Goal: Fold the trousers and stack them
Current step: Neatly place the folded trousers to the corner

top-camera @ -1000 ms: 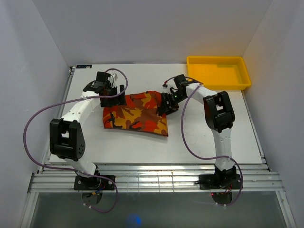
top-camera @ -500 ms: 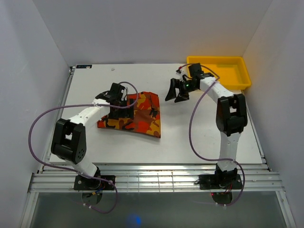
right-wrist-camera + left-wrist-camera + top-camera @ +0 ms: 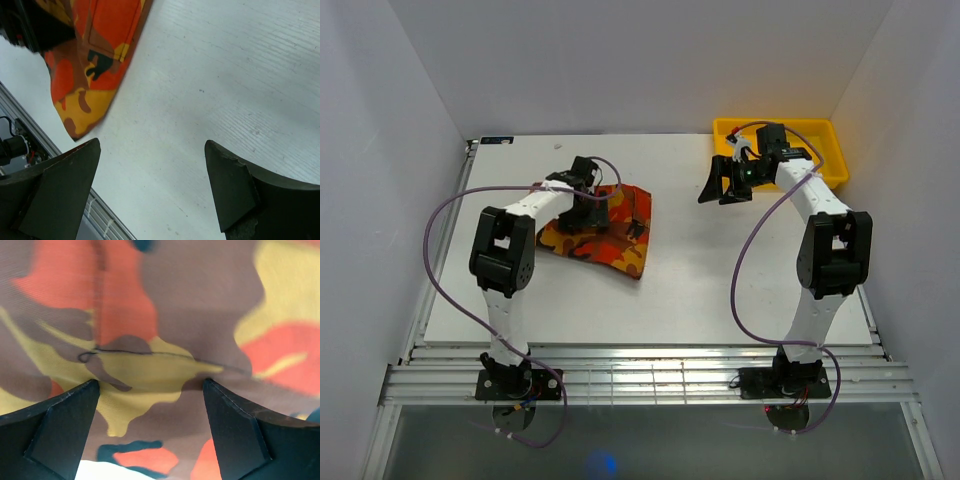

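Release by R gripper (image 3: 730, 183) is the main change. A sec ago it sat part closed on the right edge of the trousers (image 3: 605, 235). Now its jaws stand wide, holding nothing, and it has pulled off to the far right, just beside the yellow tray (image 3: 800, 123). L gripper (image 3: 150, 382) is also wide w/ nothing pinched and fabric right under its tips; pressing or hovering, can't tell. Trousers have stayed about where they were, lying left of centre on the table (image 3: 720, 280). Fold prob. about done; stacking not yet.
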{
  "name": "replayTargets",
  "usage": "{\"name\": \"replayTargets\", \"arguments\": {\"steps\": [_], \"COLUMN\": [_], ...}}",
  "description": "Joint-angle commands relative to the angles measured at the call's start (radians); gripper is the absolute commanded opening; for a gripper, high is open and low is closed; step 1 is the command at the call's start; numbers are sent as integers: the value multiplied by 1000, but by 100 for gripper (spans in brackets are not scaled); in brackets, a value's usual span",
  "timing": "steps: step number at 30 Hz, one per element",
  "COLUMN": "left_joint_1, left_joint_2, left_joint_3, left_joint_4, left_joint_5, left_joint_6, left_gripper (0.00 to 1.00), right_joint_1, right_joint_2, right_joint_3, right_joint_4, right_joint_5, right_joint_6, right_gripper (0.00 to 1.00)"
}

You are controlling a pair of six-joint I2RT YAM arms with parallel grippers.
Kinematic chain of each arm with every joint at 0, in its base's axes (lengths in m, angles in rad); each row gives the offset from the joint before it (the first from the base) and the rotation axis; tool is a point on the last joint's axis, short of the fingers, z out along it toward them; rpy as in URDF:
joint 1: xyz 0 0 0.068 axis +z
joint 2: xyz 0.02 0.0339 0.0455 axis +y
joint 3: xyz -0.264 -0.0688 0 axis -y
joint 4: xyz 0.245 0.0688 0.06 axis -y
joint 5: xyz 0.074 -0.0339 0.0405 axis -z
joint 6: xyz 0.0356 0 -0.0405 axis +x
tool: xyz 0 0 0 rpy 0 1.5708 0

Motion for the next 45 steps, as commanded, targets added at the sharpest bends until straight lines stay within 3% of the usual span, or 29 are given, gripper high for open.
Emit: {"name": "replayTargets", "arguments": {"steps": [1,8,19,23,26,29,31,34,36,41,42,45], "left_joint_1": [183,320,484,510,550,531,525,507,482,473,472,476], "left_joint_2": [191,266,649,680,680,679,598,443,348,131,129,180], "left_joint_3": [29,229,831,843,806,803,751,679,581,433,434,496], "left_joint_4": [2,-15,-96,63,198,234,264,254,246,223,211,154], "left_joint_5": [-22,26,137,164,330,415,452,449,366,348,341,311], "left_joint_6": [13,117,104,61,-59,-28,-8,139,310,703,816,924], "left_gripper": [98,98,98,98,98,98,98,98,98,98,98,98], "right_joint_1": [-12,-17,-44,-52,-57,-61,-64,-67,-66,-69,-67,-69], "right_joint_2": [-3,-2,0,-5,-8,-9,-18,-44,-72,-95,-97,-101], "right_joint_3": [4,-13,-56,-71,-69,-63,-59,-68,-86,-97,-99,-106], "right_joint_4": [-34,-37,-39,-47,-74,-88,-110,-125,-125,-149,-153,-154], "right_joint_5": [-20,-29,-37,-34,-25,-15,-17,-31,-37,-55,-60,-65], "right_joint_6": [-52,-80,-91,-101,-118,-130,-134,-141,-150,-166,-167,-169], "right_gripper": [90,90,90,90,90,90,90,90,90,90,90,90]}}
